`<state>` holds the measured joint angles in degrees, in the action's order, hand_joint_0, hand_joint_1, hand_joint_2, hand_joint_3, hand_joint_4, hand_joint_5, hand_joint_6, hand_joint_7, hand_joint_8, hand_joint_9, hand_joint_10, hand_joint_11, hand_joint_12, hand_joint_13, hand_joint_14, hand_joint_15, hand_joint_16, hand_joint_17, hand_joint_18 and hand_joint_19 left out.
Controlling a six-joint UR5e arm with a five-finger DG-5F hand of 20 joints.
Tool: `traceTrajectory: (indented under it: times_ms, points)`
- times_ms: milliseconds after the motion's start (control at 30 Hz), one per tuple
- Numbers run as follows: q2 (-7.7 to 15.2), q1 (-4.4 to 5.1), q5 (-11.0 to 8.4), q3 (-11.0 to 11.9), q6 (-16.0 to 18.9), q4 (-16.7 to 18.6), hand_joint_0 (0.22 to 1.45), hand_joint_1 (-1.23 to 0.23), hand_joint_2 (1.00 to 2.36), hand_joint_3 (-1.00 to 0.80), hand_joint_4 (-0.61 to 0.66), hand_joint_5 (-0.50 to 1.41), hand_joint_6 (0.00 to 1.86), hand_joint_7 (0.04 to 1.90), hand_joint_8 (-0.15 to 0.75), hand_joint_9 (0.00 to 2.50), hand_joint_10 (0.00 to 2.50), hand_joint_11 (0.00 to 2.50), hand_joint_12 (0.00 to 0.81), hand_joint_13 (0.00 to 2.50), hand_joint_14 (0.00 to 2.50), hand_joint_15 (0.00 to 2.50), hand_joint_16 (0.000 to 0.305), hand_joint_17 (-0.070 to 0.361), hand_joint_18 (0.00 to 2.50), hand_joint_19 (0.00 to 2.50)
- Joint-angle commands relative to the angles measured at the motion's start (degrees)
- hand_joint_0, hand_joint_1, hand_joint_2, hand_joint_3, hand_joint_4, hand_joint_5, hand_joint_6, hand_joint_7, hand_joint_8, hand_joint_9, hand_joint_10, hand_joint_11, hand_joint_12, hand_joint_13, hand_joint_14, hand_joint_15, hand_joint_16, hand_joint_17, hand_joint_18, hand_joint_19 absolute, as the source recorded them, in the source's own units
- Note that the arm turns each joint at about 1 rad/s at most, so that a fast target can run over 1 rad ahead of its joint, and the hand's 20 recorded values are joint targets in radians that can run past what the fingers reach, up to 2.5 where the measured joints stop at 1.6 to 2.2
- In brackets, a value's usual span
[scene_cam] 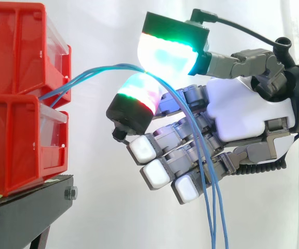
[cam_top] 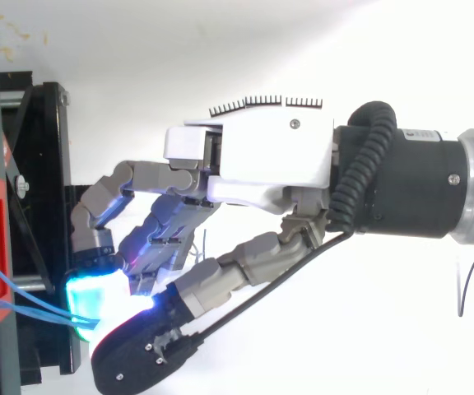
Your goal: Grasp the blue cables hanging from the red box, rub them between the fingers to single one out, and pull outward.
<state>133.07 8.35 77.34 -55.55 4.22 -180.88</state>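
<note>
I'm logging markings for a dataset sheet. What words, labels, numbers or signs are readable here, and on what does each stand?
No text can be read.
Small pale label on the black wrist section behind the hand: too small to read.
Red bins: no print visible.
Blue cables pinched in the fingers: no marks visible.

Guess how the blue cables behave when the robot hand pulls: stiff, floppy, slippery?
Likely floppy: the blue cables arc from the red box to the pinch, then hang straight down past the robot hand. Probably light, being so thin. Possibly slippery: smooth thin strands between rounded pads may slide when pulled.
</note>
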Motion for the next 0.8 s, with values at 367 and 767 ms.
traceTrajectory:
  times_ms: [367, 767]
  points:
    - [0.0, 0.0, 0.0, 0.0, 0.0, -0.1, 0.79, -0.92, 1.0, -0.45, 0.1, -0.21, 0.94, 0.89, 0.296, 0.76, 0.01, 0.46, 0.4, 0.81, 0.02, 0.47, 0.048, 0.108, 0.79, 0.46]
    - [0.0, 0.0, 0.0, 0.0, 0.0, 0.0, 0.51, -0.8, 1.0, -0.5, 0.16, -0.18, 0.91, 0.92, 0.342, 0.84, 0.01, 0.47, 0.432, 0.83, 0.02, 0.5, 0.054, 0.122, 0.8, 0.52]
